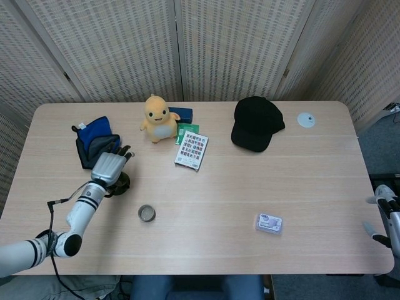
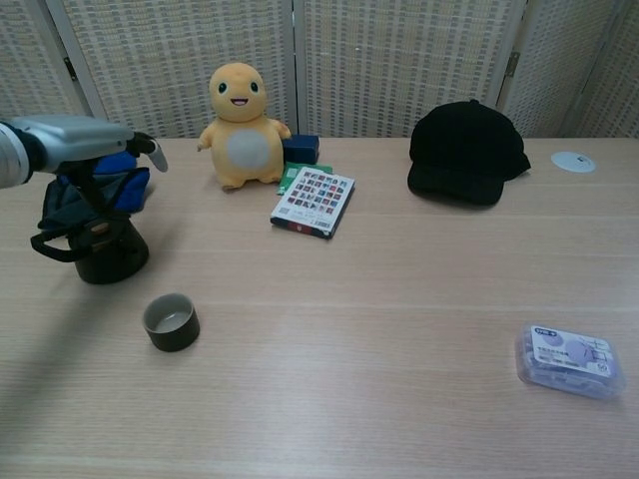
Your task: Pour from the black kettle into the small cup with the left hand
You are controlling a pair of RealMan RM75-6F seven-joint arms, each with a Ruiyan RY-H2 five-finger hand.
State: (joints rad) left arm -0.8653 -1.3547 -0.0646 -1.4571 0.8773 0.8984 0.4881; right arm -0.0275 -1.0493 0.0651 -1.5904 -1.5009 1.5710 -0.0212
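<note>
The pale wood-grain table (image 1: pixel 250 187) carries everything. Beyond the fingers (image 1: pixel 122 152) of the left hand (image 1: pixel 106 166), far off to their right, lies a soft, domed black cap (image 2: pixel 467 150). Nearer sit a rounded yellow plush toy (image 2: pixel 240 125) and a flat printed booklet (image 2: pixel 314 201). A crumpled blue and grey cloth (image 1: pixel 95 149) lies just beyond the fingertips.

The left hand hovers above the squat, dark black kettle (image 2: pixel 100 251), fingers extended and apart, grasping nothing. The head view hides most of the kettle under the hand; the chest view shows its looped handle plainly. The small cup (image 2: pixel 171 321), round and olive-grey, stands near the kettle, on the robot's side of the fingers.

The right hand (image 1: pixel 382 209) shows only at the head view's edge; its fingers cannot be made out.
</note>
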